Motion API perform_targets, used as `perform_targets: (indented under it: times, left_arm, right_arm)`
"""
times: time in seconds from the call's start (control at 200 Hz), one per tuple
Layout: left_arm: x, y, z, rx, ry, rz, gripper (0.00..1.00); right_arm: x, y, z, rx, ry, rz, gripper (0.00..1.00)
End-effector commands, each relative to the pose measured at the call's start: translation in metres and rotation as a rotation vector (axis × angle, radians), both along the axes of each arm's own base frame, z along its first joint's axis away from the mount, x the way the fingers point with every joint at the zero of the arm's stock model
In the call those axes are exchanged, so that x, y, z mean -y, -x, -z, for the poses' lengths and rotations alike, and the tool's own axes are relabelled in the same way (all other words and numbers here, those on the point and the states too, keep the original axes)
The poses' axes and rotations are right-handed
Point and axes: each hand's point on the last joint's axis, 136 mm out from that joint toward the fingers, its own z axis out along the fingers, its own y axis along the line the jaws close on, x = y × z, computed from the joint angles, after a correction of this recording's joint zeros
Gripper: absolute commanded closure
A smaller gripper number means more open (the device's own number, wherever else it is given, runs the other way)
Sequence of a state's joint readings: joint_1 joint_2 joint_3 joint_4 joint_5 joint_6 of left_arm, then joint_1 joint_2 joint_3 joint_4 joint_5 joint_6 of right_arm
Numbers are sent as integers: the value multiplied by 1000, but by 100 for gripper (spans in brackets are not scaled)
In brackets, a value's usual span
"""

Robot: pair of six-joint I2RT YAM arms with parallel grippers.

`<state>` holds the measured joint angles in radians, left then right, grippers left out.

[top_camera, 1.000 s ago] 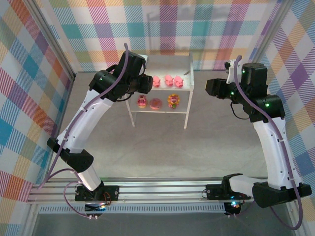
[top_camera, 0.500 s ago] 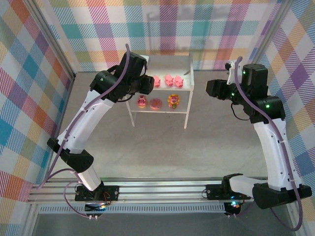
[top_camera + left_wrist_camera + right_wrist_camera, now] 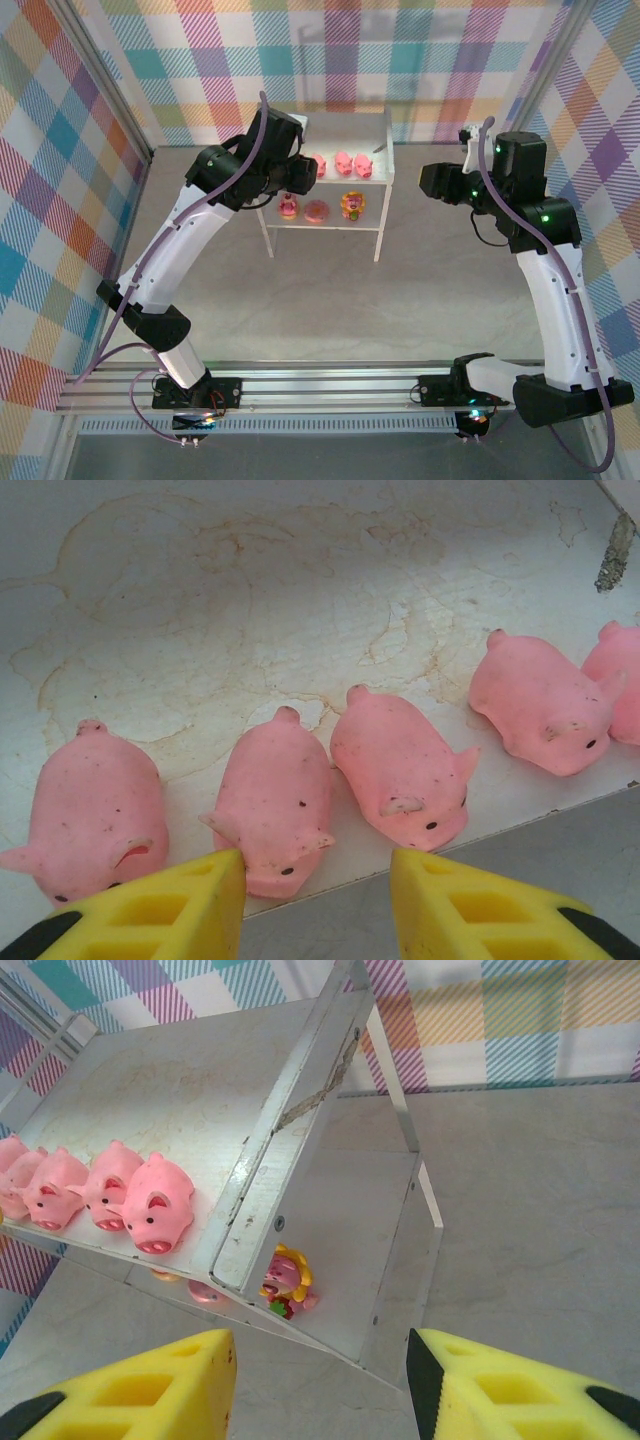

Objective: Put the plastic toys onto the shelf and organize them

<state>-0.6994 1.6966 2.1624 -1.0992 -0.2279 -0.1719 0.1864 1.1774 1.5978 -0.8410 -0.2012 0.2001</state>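
On the white shelf (image 3: 345,130), a row of pink pig toys (image 3: 343,163) lies along the top tier's front edge. The lower tier holds a pink-red figure (image 3: 289,207), a pink donut (image 3: 317,210) and a yellow-orange figure (image 3: 353,206). My left gripper (image 3: 303,172) hovers at the left end of that row. In the left wrist view it is open (image 3: 318,872), with nothing between the yellow fingers (image 3: 190,910), just in front of two pigs (image 3: 275,805) (image 3: 400,770). My right gripper (image 3: 425,180) stands open (image 3: 320,1360) to the right of the shelf, holding nothing.
The shelf top (image 3: 250,600) is stained and scuffed, with bare room behind the pigs. The right wrist view shows the shelf's raised side rim (image 3: 290,1110) and a thin leg (image 3: 405,1120). The yellow figure (image 3: 285,1280) stands near the lower tier's right end. Plaid walls enclose the grey table (image 3: 320,300).
My left wrist has shifted slightly to the right, closer over the shelf's left end. The right arm and the toys have barely moved.
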Motion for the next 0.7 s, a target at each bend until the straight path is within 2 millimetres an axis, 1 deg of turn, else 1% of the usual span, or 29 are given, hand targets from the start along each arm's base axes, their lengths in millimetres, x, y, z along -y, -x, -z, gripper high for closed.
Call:
perform_targets:
  times: [0.0,0.115,0.18,0.33,0.5,0.6,0.695]
  left_arm:
    - [-3,5,-10,23,19,-15,57]
    - [-8,4,-12,42,3,-32,55]
    - [-14,4,-18,70,-2,-48,54]
    - [-23,8,-41,148,34,-63,53]
    - [-29,19,-70,230,79,-45,54]
    - [-35,26,-85,295,80,-41,58]
    - [-48,29,-87,326,44,-77,58]
  right_arm:
    - [0,3,-10,46,-5,-16,50]
    - [1,3,-10,46,-5,-15,50]
    - [1,3,-10,47,-6,-15,50]
    - [1,2,-10,44,-6,-13,50]
    - [1,-1,-12,40,-6,-13,51]
    - [-5,0,-17,42,-25,-42,51]
    - [-16,4,-27,49,-65,-103,51]
